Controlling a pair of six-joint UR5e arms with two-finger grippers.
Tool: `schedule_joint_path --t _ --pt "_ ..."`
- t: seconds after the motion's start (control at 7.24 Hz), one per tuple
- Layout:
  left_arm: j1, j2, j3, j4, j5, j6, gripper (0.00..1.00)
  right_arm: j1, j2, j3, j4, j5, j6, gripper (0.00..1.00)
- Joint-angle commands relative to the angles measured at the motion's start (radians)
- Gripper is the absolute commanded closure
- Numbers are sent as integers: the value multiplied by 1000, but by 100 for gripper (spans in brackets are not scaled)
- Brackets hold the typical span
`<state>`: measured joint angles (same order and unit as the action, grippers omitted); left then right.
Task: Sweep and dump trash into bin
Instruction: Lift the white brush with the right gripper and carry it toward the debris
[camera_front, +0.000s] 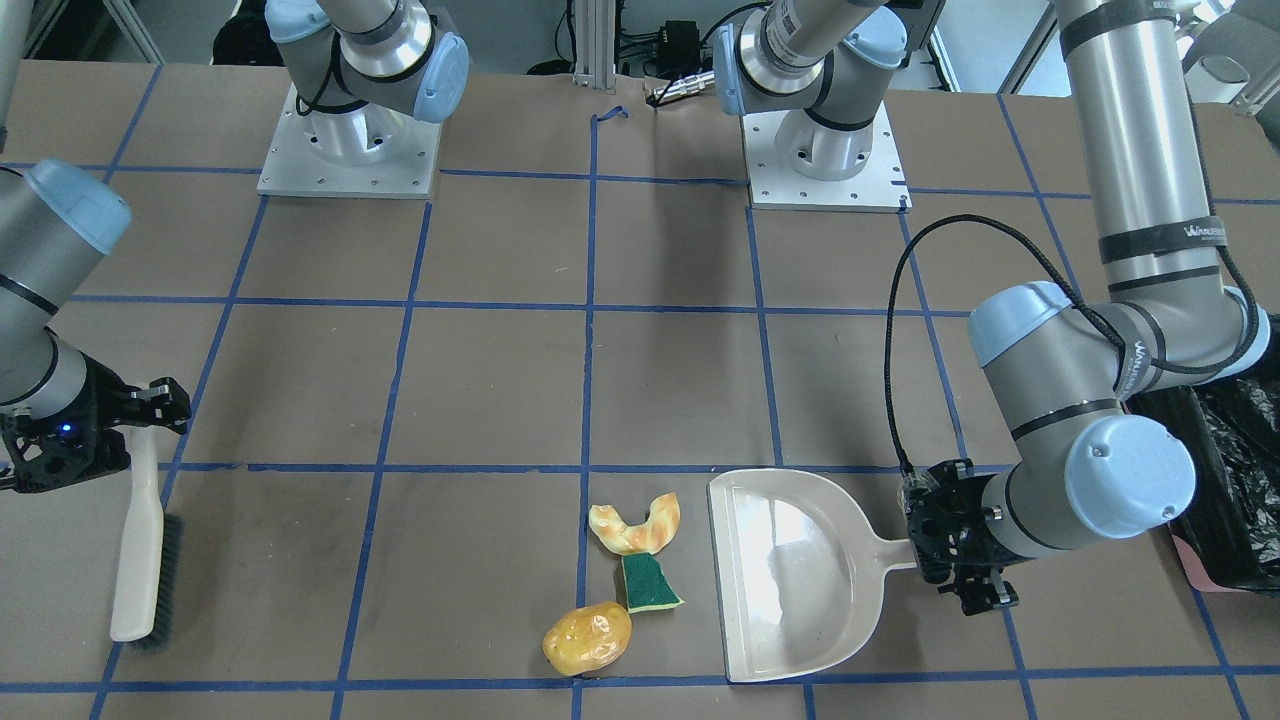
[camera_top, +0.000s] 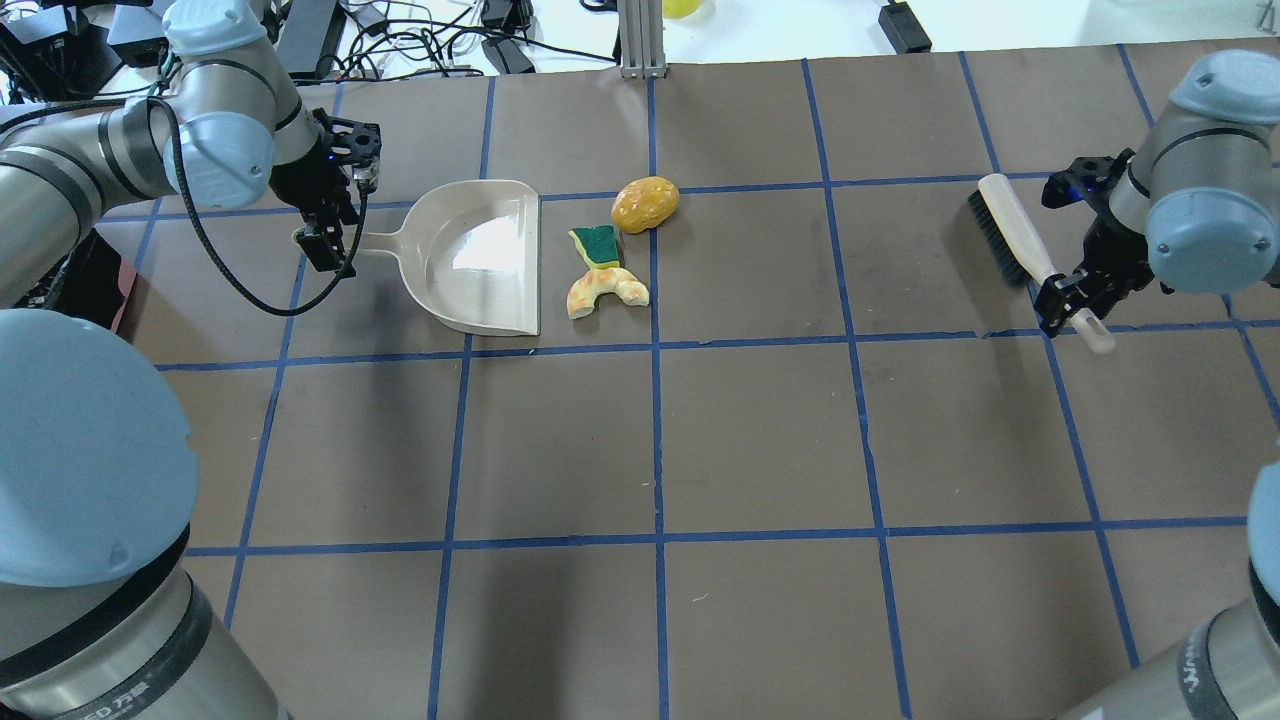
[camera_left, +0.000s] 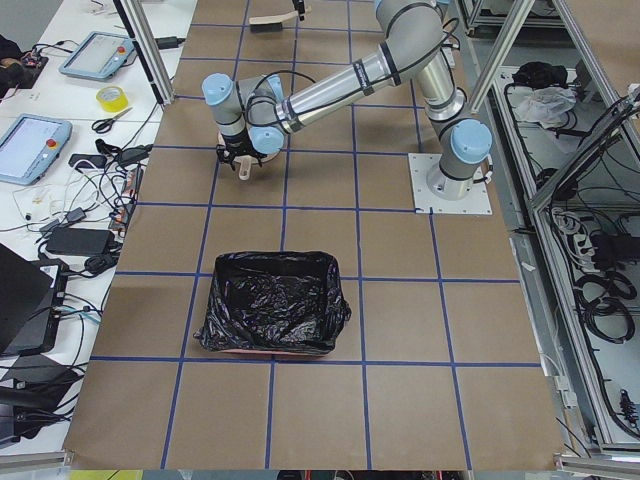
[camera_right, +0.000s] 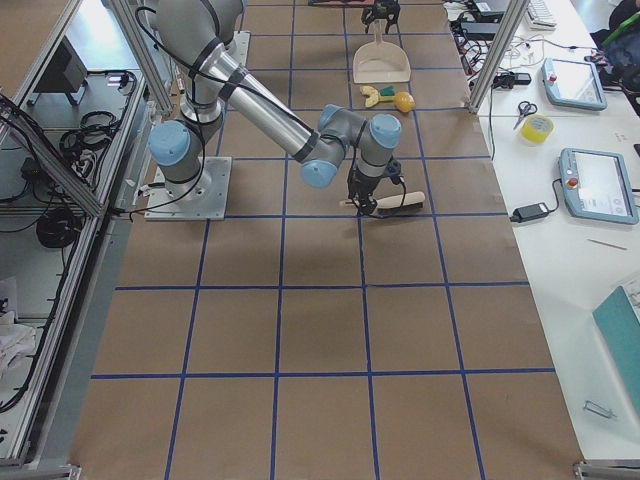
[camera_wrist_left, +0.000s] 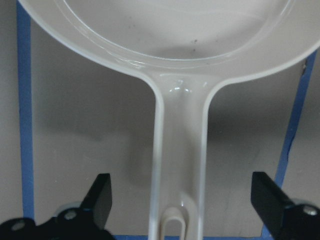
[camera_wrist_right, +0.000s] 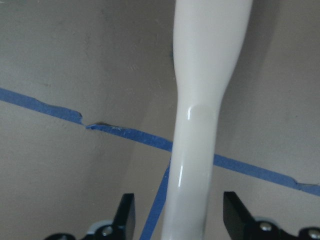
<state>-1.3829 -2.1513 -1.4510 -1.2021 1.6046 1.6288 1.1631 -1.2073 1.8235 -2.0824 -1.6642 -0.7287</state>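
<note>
seen from over the robot's back, the brown surface (camera_top: 760, 430) has blue tape lines on it. the trash is three small bits that sit close together, out toward 12 o'clock on the surface. the green sponge (camera_top: 598, 245) is in the middle. the shiny yellow potato (camera_top: 645, 204) is just beside it at 1 o'clock. the orange peel (camera_top: 605, 292) is at 6 o'clock of the sponge and seems to touch it.

the cream dustpan (camera_top: 478, 258) lies flat at 9 o'clock of the trash. its wide mouth faces 3 o'clock, near the sponge and peel. no trash is in it. its handle points to 9 o'clock.

the left tool (camera_wrist_left: 183, 195) is over that handle. its two fingers (camera_wrist_left: 102, 195) are wide apart, one on each side, and they do not touch the handle.

the brush (camera_top: 1015, 235) lies on the surface well apart from the trash, at 3 o'clock. the right tool (camera_wrist_right: 183, 212) is over the brush handle. its fingers (camera_wrist_right: 127, 212) are apart too, with a little gap on each side of the handle.

the bin (camera_left: 215, 310), with its black bag, sits at 9 o'clock of the dustpan, past the left arm.
</note>
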Motion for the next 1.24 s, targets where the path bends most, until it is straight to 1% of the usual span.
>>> schedule_joint_path --t 0.0,0.14,0.28,0.41,0.55,0.69,0.83,0.97,1.1 --pt "-2 -1 -3 -1 5 8 44 0 0 -1 -1 -2 2 64" --pt "-2 -1 -11 -1 0 8 44 0 0 -1 1 -2 2 85" --pt "-2 4 -11 -1 3 8 54 0 0 -3 1 -2 2 100" --pt "-4 13 -6 -1 11 8 95 0 0 -6 2 0 2 100" --pt "-4 10 -6 -1 12 8 99 0 -1 -12 16 1 2 100" --pt "-4 11 -9 -1 12 8 99 7 -11 -22 27 4 41 100" --pt "-5 10 -9 -1 12 8 99 18 -15 -35 60 17 128 100" --pt "-11 11 -9 -1 12 6 100 59 -14 -56 62 15 144 100" --pt "-31 11 -5 -2 14 -3 100 116 -14 -75 67 14 220 100"
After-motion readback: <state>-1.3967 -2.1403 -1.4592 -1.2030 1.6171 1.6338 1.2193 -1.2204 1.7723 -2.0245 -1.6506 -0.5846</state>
